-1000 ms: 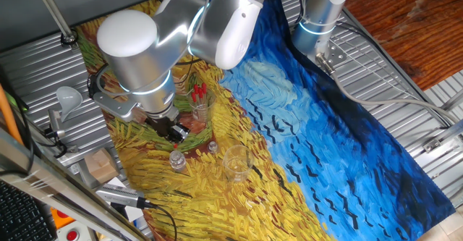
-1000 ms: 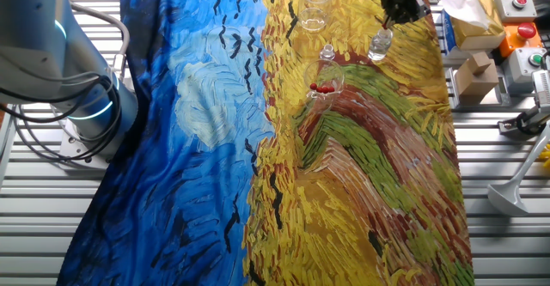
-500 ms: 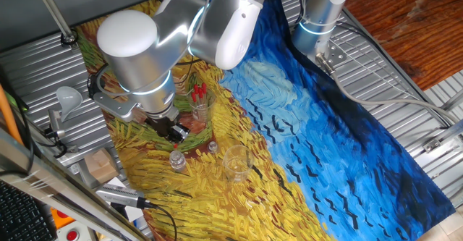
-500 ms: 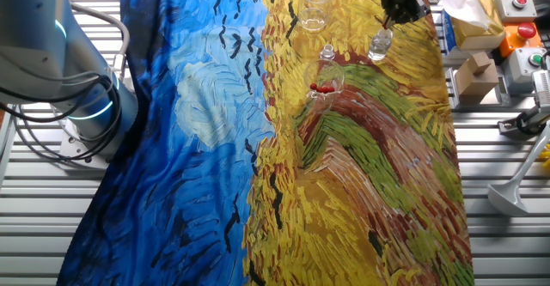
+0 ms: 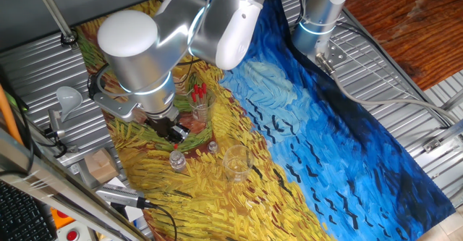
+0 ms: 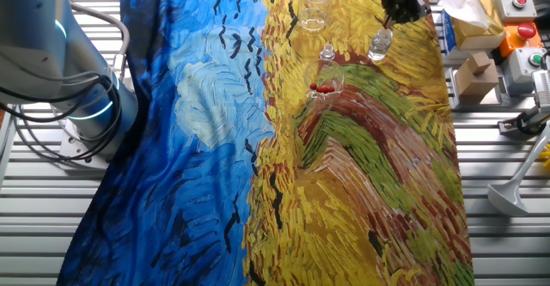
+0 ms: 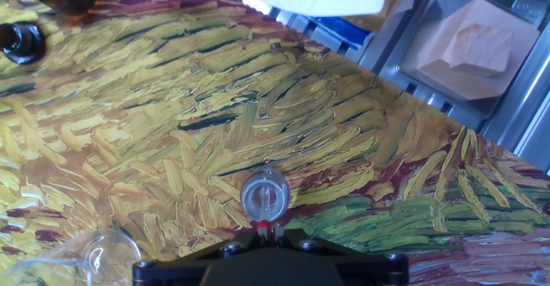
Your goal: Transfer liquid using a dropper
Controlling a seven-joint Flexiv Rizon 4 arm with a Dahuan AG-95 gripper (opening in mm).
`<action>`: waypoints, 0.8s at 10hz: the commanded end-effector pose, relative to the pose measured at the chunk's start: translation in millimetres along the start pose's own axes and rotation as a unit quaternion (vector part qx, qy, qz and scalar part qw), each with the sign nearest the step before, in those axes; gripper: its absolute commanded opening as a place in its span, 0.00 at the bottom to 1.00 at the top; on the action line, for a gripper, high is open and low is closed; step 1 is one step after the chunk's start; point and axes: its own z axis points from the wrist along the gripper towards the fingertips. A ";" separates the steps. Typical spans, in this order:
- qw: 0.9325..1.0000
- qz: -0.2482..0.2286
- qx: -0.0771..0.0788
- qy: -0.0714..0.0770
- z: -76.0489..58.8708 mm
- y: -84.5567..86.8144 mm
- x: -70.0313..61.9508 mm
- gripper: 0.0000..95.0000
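Counted on the painted cloth [image 5: 304,125]: two small glass vials [image 5: 176,160] [image 5: 213,148]. Two clear beakers: one [image 5: 235,163] stood apart, one [image 5: 200,105] held the red-bulbed droppers [image 5: 197,90], at least two, exact number unclear. One more dropper [image 5: 174,146] sat at the jaws. Two robot arms [image 5: 181,31] [image 5: 322,9]. One cardboard block [image 5: 101,166].

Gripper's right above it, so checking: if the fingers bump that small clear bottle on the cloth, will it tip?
Probably easily. The small bottle looks narrow and upright, so likely light. It stands on cloth, perhaps an uneven footing. It seems to be glass, so it may be fragile and slippery. The gripper hangs just above it.
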 end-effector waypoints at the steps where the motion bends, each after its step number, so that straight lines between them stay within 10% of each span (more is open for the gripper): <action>1: 1.000 -0.004 0.000 -0.001 0.2 0.2 -0.1 0.00; 2: 1.000 -0.005 0.000 -0.002 0.1 0.2 -0.2 0.20; 4: 1.000 -0.006 -0.001 -0.002 0.1 0.2 -0.2 0.20; 5: 1.000 -0.006 -0.002 -0.004 0.2 0.2 -0.3 0.40; 8: 1.000 -0.008 -0.003 -0.005 0.2 0.2 -0.3 0.40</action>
